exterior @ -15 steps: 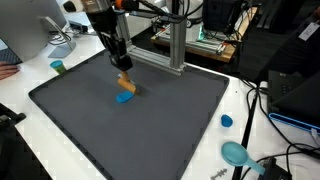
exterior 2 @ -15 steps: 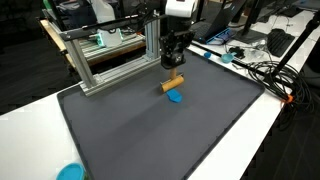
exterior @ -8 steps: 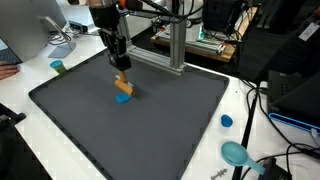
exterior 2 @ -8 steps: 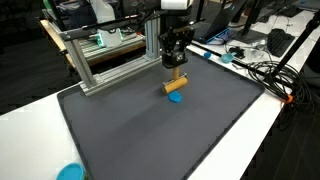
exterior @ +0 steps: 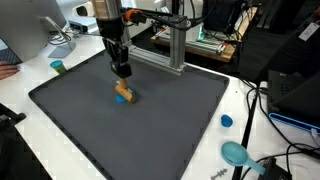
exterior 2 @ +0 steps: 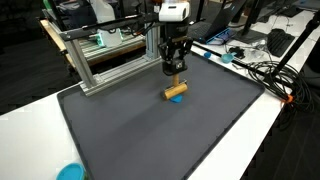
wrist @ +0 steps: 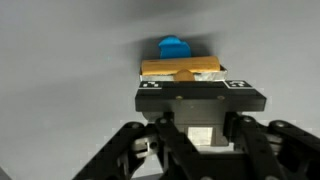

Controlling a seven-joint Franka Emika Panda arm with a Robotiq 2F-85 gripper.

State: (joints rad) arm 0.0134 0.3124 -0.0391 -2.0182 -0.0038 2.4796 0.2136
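My gripper [exterior: 122,76] [exterior 2: 175,76] stands upright over the far middle of the dark grey mat [exterior: 150,130], shut on the handle of an orange wooden tool [exterior: 125,90] [exterior 2: 176,91]. The tool's head lies level and rests on top of a small blue piece [exterior: 122,98] [exterior 2: 174,98], which is mostly hidden beneath it. In the wrist view the orange head [wrist: 160,68] lies crosswise at my gripper [wrist: 185,72], and the blue piece [wrist: 174,47] pokes out beyond it.
An aluminium frame [exterior: 175,40] [exterior 2: 100,60] stands just behind the mat. A small green cup [exterior: 58,67], a blue cap [exterior: 227,121] and a teal scoop [exterior: 236,153] [exterior 2: 70,172] sit on the white table around the mat. Cables [exterior 2: 262,72] lie at one side.
The gripper has come down with the orange tool, whose head was tilted above the blue piece and now lies level on it. The jaws stay shut.
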